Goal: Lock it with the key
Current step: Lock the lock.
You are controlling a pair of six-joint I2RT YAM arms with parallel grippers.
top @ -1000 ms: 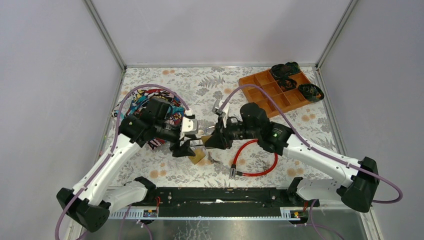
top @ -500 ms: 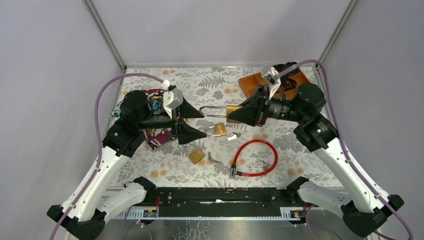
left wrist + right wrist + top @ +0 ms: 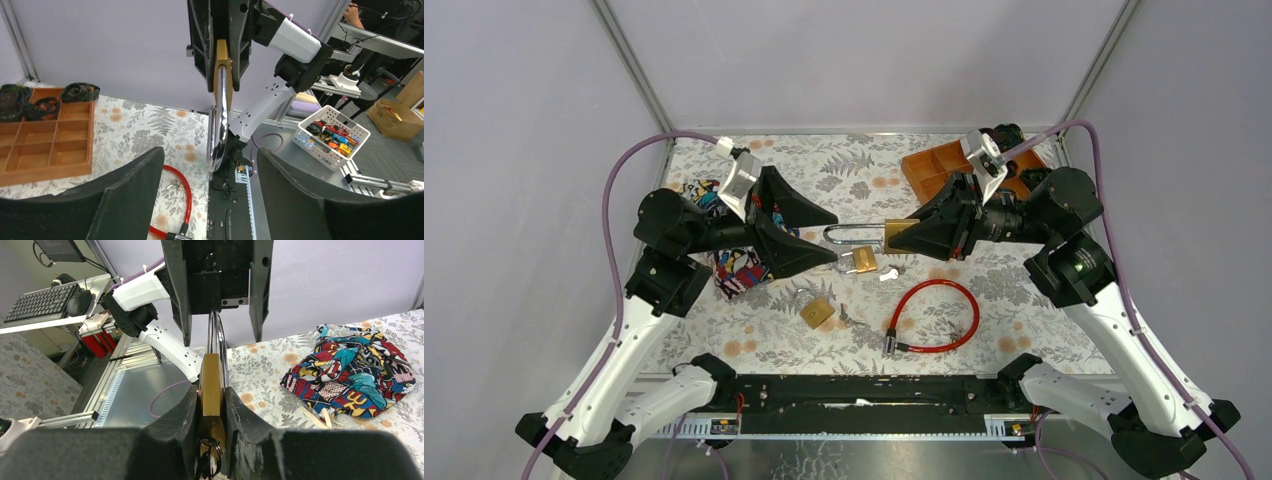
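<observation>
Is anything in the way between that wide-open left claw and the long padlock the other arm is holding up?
Nothing visible. The left gripper stands open on either side of the padlock shackle, and the right gripper holds the padlock by its brass body.

A bench (image 3: 824, 165) covered in pale leaf-print cloth. At its far right corner lies an orange compartment tray (image 3: 929, 165). Near the left edge is a bright multicoloured fabric pouch (image 3: 739, 272). Around the middle lie a small brass padlock (image 3: 860, 261), a small silver key (image 3: 889, 274) and a square brass padlock (image 3: 817, 313). A red cable loop (image 3: 939, 284) lies toward the near edge.
</observation>
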